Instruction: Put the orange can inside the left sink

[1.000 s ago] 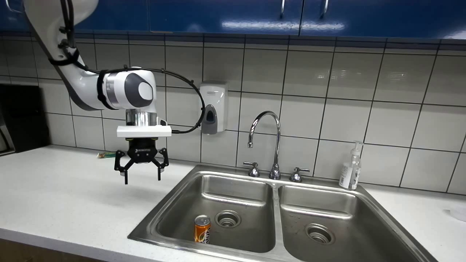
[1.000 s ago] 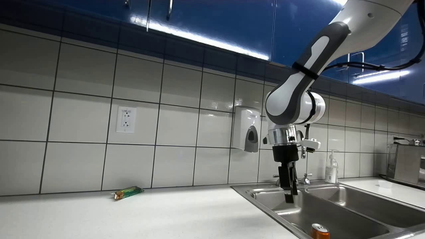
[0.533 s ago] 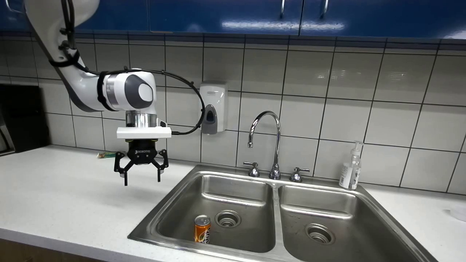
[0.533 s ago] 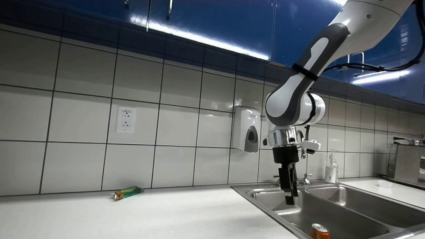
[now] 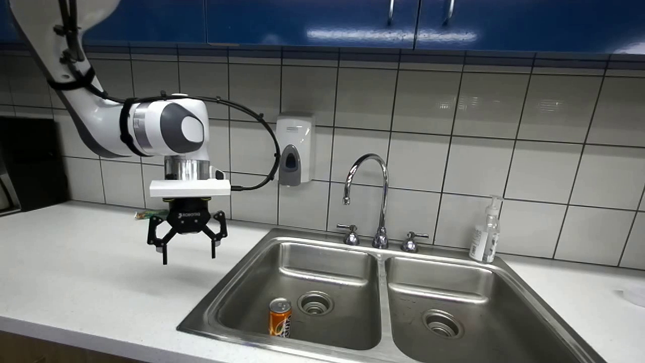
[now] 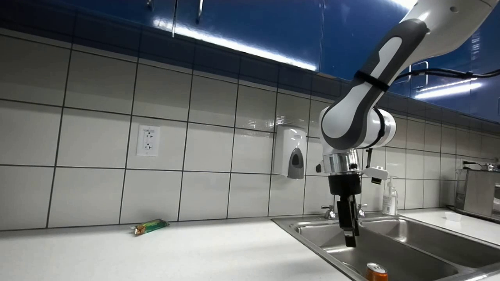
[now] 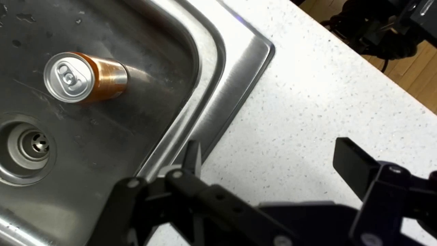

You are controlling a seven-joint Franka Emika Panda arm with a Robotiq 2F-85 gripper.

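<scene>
Dispenser (image 5: 296,148) on tiled wall (image 5: 428,101) — chrome faucet (image 5: 384,201), pump bottle (image 5: 485,238) — green packet (image 6: 151,226) on counter (image 6: 175,255).

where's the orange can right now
The orange can stands upright in the left sink; in an exterior view it is left of and a little in front of the drain. In the wrist view it appears at upper left.

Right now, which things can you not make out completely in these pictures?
Orange can: in an exterior view, the picture's bottom edge cuts off its lower part.
Drain: in the wrist view, cut by the picture's left edge.
Left sink: in the wrist view, the fingers cover part of its rim.
Pump bottle: in both exterior views, its label is too small to read.
</scene>
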